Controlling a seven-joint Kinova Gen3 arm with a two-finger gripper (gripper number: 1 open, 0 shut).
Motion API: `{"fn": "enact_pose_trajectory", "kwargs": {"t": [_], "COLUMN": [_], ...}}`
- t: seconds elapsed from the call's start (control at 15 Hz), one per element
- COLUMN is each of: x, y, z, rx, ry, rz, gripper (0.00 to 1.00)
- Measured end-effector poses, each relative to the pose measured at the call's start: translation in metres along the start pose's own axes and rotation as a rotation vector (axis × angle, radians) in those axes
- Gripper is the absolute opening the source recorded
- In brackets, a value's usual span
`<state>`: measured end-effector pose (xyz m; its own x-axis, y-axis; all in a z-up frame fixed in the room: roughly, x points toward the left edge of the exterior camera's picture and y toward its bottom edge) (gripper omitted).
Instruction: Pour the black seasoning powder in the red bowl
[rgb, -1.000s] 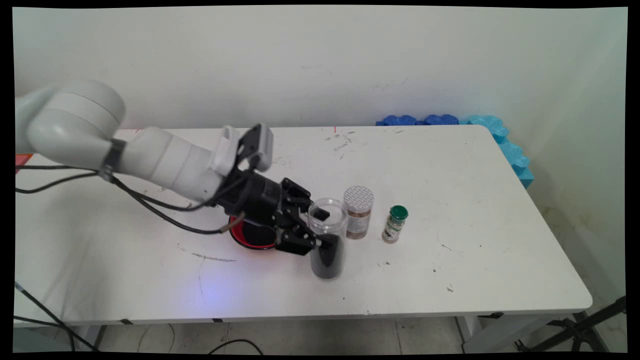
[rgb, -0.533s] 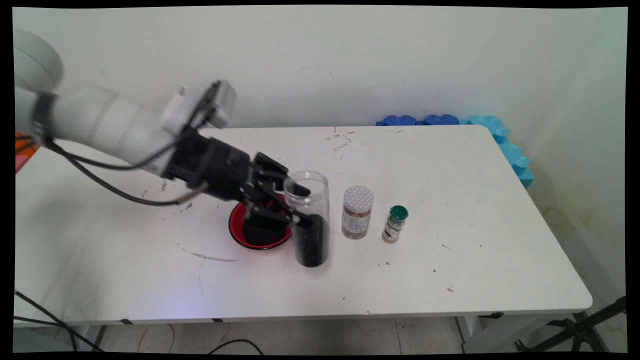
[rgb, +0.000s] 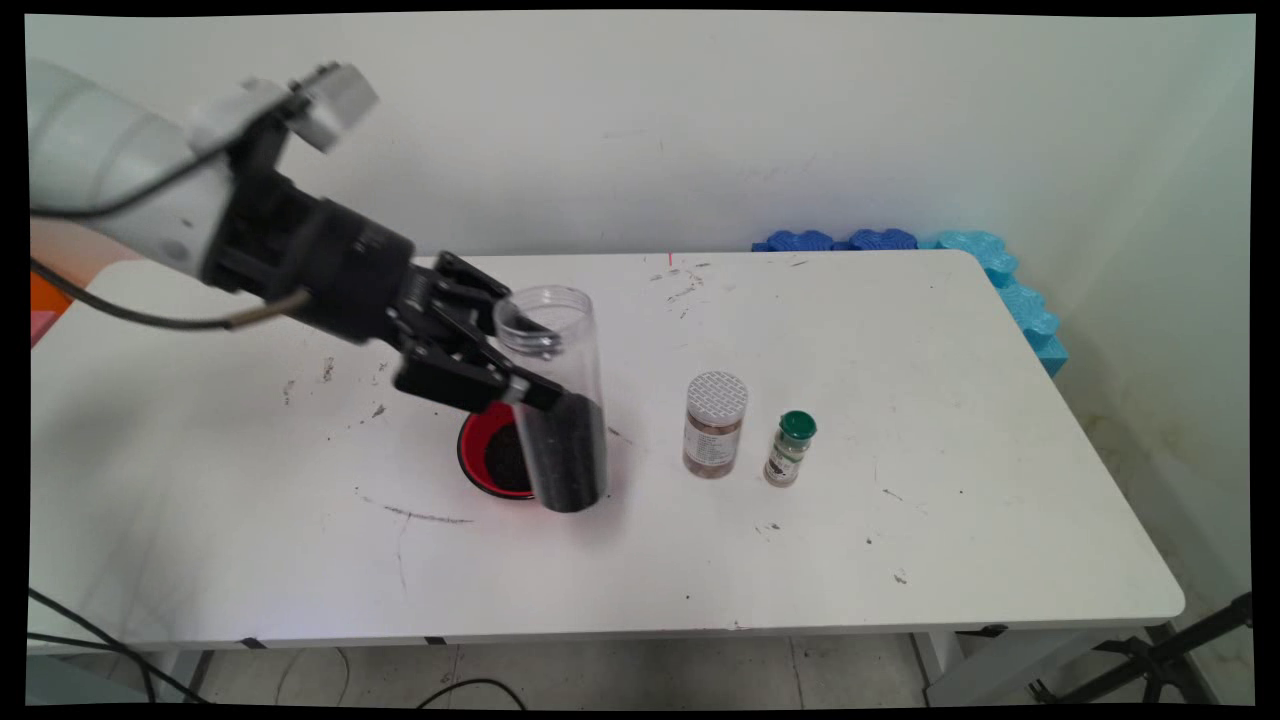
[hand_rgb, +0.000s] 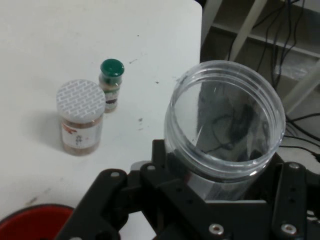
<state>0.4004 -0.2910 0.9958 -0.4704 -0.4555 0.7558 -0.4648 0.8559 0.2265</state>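
Clear lidless jar, seemingly half full of dark grains, pinched in end effector.

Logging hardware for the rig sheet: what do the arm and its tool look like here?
The arm is glossy white with rounded tubular links. A pale grey boxy module sits on the wrist, and a thin black cable trails beneath. The tool is matte black: a cylindrical body, then angular linkage bars with silver screw heads leading to two fingers. No lettering shows.
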Motion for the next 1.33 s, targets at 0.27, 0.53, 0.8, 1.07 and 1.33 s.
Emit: {"fn": "enact_pose_trajectory", "kwargs": {"t": [0.27, 0.53, 0.8, 1.07, 1.33], "x": [0.006, 0.010, 0.013, 0.009, -0.003], "y": [0.003, 0.006, 0.006, 0.003, -0.007], "z": [-0.027, -0.042, -0.052, -0.056, -0.056], "rx": [-0.026, -0.041, -0.051, -0.052, -0.023], "ry": [-0.031, -0.060, -0.071, -0.083, -0.109], "rz": [-0.048, -0.088, -0.165, -0.292, -0.415], "gripper": [0.00, 0.00, 0.00, 0.00, 0.00]}}
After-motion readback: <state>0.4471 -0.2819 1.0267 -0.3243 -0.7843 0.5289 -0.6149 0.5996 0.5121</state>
